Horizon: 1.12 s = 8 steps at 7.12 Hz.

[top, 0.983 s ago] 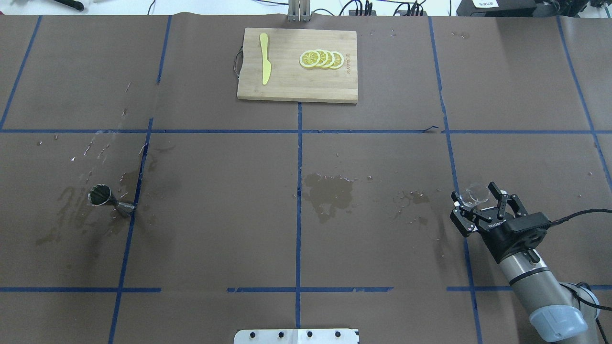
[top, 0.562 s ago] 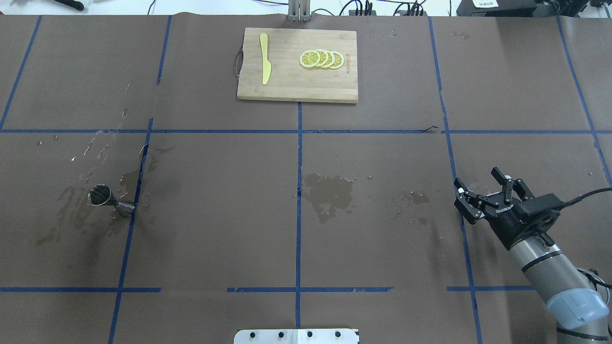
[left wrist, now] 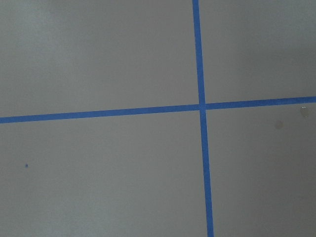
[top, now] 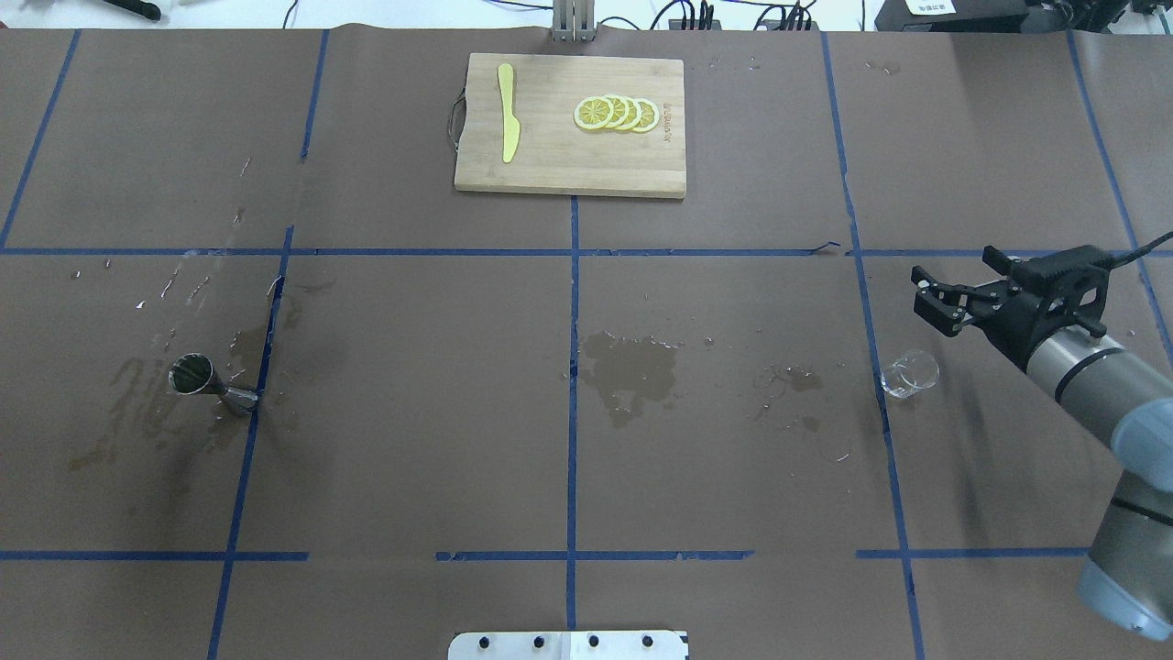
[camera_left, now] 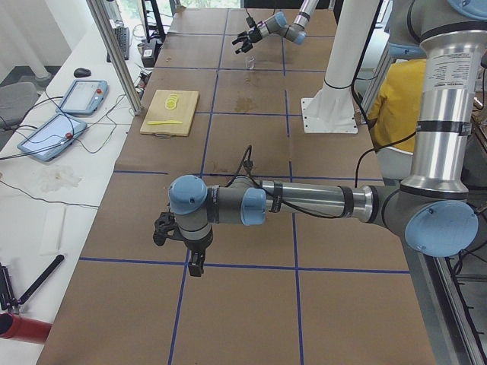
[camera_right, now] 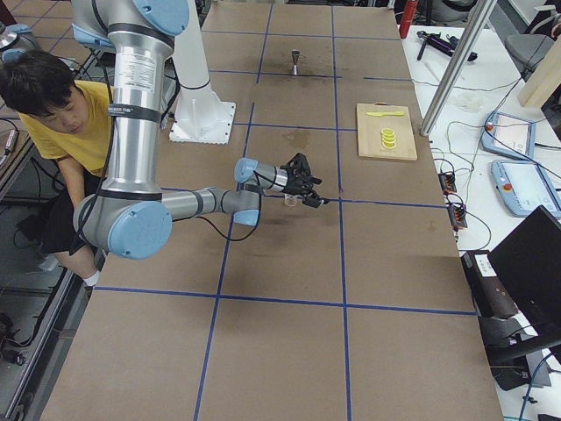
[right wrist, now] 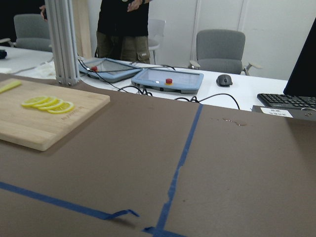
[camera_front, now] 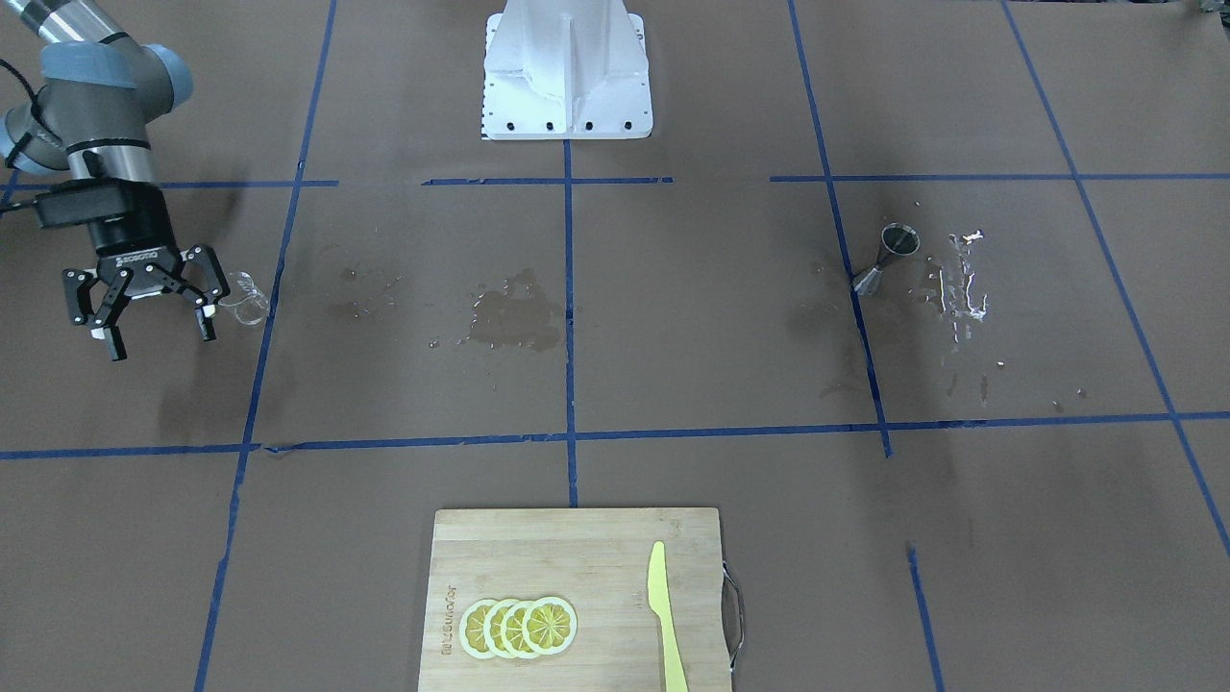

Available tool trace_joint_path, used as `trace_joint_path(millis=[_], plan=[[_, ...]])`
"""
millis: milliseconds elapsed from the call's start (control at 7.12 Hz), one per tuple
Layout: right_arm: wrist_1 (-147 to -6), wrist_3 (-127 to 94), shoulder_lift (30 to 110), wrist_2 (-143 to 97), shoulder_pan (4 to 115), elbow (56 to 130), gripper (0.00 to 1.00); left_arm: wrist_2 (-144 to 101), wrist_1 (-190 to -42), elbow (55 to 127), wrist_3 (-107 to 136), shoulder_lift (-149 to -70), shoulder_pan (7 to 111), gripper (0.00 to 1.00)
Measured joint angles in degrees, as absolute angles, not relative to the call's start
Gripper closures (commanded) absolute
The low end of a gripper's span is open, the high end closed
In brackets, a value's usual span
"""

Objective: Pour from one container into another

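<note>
The clear cup stands alone on the brown table at the right, by a blue tape line. Above and beyond it hangs my right gripper, open and empty, apart from the cup. Far across the table on the left, the steel hourglass jigger stands upright among wet marks. My left gripper shows only in the exterior left view, high over bare table near a tape crossing; I cannot tell whether it is open or shut.
A wooden cutting board with lemon slices and a yellow knife lies at the far middle. Wet patches darken the centre. The robot's base plate sits at the near edge. A person in yellow sits beside the robot.
My right gripper, whose open fingers stood around the cup, has lifted and swung away toward the far right. The cup stays on the table. The jigger has not moved.
</note>
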<state>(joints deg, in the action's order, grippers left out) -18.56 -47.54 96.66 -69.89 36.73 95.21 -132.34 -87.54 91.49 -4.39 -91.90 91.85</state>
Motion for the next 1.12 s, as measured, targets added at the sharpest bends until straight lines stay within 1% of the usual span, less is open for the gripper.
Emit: trace_joint_path(millis=[281, 702, 983, 1123], plan=[[-30.2, -41.9, 96.0, -94.0, 53.7, 95.4, 0.00, -132.3, -87.5, 91.5, -4.4, -91.9, 91.8, 0.00], [-51.0, -14.6, 95.9, -121.8, 78.4, 95.3, 0.00, -132.3, -87.5, 91.5, -4.4, -91.9, 91.8, 0.00], [-68.9, 3.7, 95.6, -130.3, 89.4, 95.7, 0.00, -132.2, -87.4, 91.4, -4.4, -91.9, 91.8, 0.00], [-78.6, 9.3, 95.4, -132.0, 93.1, 96.3, 0.00, -132.1, -87.4, 91.4, -4.4, -91.9, 91.8, 0.00]])
